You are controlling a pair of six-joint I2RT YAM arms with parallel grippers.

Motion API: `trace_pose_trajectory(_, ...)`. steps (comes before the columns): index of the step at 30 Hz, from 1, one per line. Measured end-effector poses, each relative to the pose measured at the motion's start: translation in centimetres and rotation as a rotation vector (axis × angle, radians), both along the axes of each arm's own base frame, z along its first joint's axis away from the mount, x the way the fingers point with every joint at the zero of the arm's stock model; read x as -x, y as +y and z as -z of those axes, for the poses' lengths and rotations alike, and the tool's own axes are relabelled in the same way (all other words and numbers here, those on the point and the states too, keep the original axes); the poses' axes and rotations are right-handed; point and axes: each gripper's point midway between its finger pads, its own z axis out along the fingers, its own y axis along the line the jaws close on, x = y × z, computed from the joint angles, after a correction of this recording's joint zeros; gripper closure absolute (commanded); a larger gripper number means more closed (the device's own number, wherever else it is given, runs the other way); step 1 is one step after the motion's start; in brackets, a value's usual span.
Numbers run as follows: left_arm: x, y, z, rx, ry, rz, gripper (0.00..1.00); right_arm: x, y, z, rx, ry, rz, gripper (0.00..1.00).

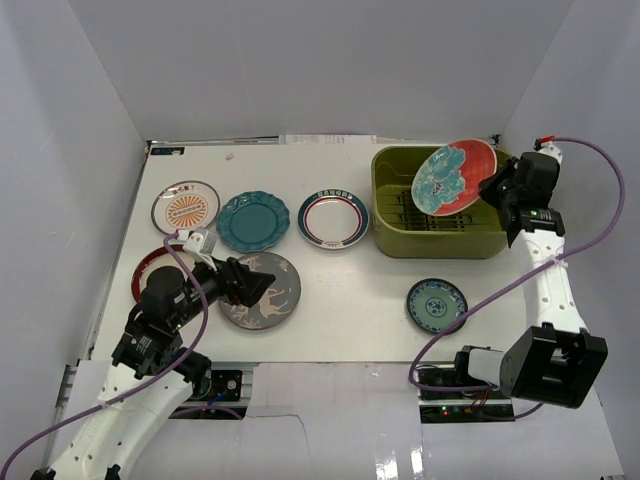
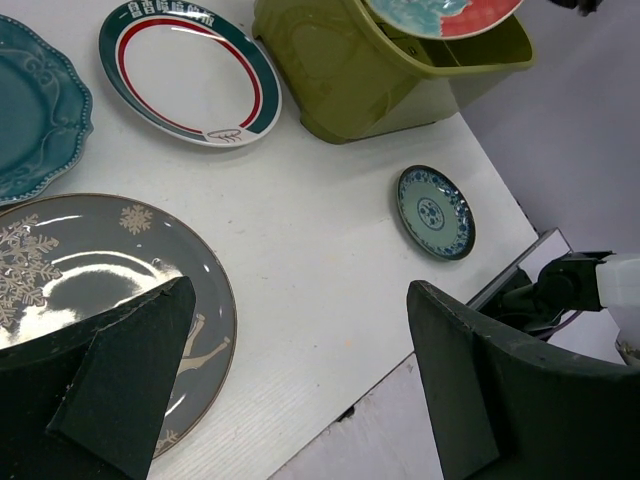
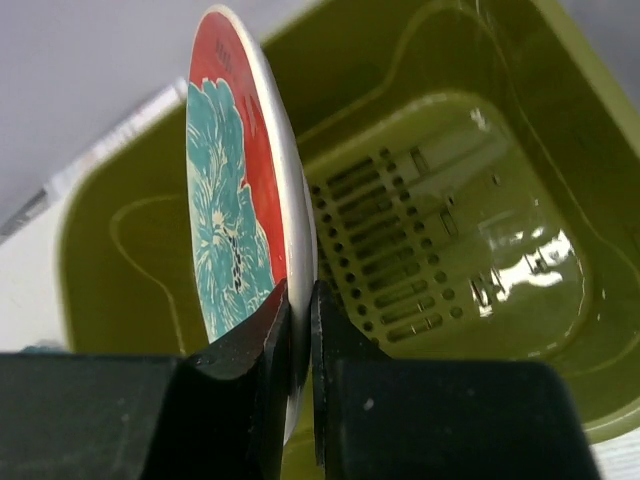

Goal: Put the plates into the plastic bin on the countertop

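Note:
My right gripper (image 1: 497, 187) is shut on the rim of the red-and-teal plate (image 1: 455, 177), holding it tilted above the olive-green plastic bin (image 1: 390, 215). In the right wrist view the plate (image 3: 235, 200) stands on edge between my fingers (image 3: 300, 330) over the bin's slatted floor (image 3: 420, 250). My left gripper (image 1: 262, 284) is open and empty, high over the grey deer-patterned plate (image 1: 285, 300). On the countertop lie the teal scalloped plate (image 1: 253, 221), the white red-rimmed plate (image 1: 333, 218), the orange sunburst plate (image 1: 185, 207), the cream plate (image 1: 143, 275) with a dark red rim and the small teal-white plate (image 1: 436, 304).
White walls close in the countertop (image 1: 340, 285) on the left, back and right. The left wrist view shows the grey plate (image 2: 60, 270), the white red-rimmed plate (image 2: 185, 70), the small teal-white plate (image 2: 434, 212) and the table's near edge.

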Motion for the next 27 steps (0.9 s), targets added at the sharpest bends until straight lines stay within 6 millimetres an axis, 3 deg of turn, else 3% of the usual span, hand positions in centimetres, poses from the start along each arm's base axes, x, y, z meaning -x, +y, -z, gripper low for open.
trace_pose_trajectory(5, 0.1, -0.1, 0.0, -0.001, -0.002, 0.005, 0.02, -0.9, 0.4, 6.0, -0.061, 0.146, -0.044, 0.92)
trace_pose_trajectory(11, 0.1, -0.1, 0.1, -0.003, -0.002, 0.001, 0.02, -1.6, 1.4, 9.7, -0.110, 0.218, -0.094, 0.92)
trace_pose_trajectory(16, -0.1, -0.1, 0.2, -0.007, 0.004, -0.005, 0.02, -1.7, 1.2, 11.7, -0.122, 0.264, -0.085, 0.73)
trace_pose_trajectory(20, -0.6, 0.2, 0.7, -0.020, 0.022, -0.029, 0.02, -2.1, 0.8, 11.9, -0.107, 0.257, -0.077, 0.58)
trace_pose_trajectory(27, -1.6, 0.3, 2.5, -0.059, 0.092, -0.066, 0.02, -2.2, -0.5, 11.9, -0.030, 0.258, -0.048, 0.24)
